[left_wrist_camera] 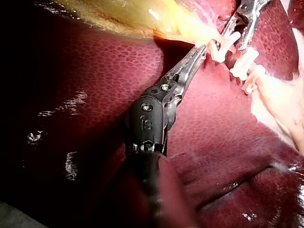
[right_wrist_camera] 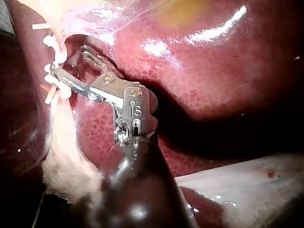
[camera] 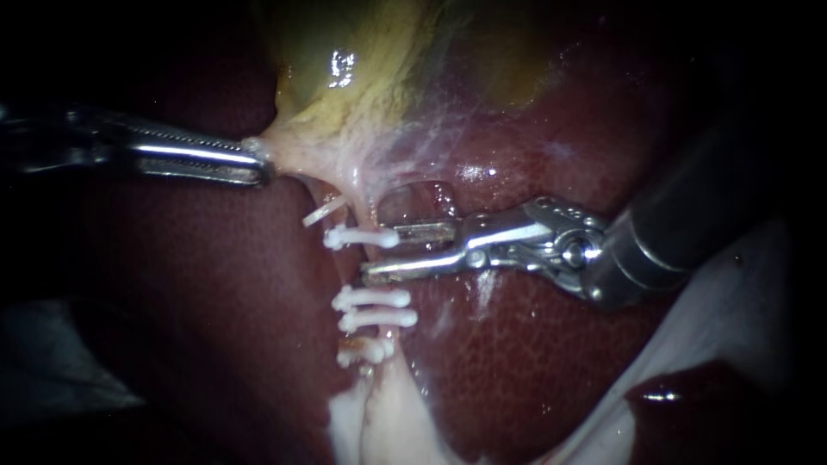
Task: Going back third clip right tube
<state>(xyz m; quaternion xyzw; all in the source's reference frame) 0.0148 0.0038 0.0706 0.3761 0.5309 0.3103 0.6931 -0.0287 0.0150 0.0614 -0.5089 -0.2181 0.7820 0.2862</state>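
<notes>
Endoscope: left instrument (camera: 254, 164), left of centre, jaws pinched on pale tissue (camera: 297, 146) below gallbladder (camera: 362, 77). Right instrument (camera: 383, 251), centre, jaws spread astride tube (camera: 372, 258). 1 clip (camera: 362, 237) sits at upper jaw tip, 3 clips (camera: 375, 299) lower on tube. Left wrist: jaws clamp pale tissue, clips just ahead. Right wrist: jaws apart, either side of tube, liver (right_wrist_camera: 213, 71) beside.

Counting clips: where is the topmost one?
Endoscope view, centre: the topmost clip sits just above and left of the one at the right instrument's upper tip, below the gallbladder, above the lower clips.
</notes>
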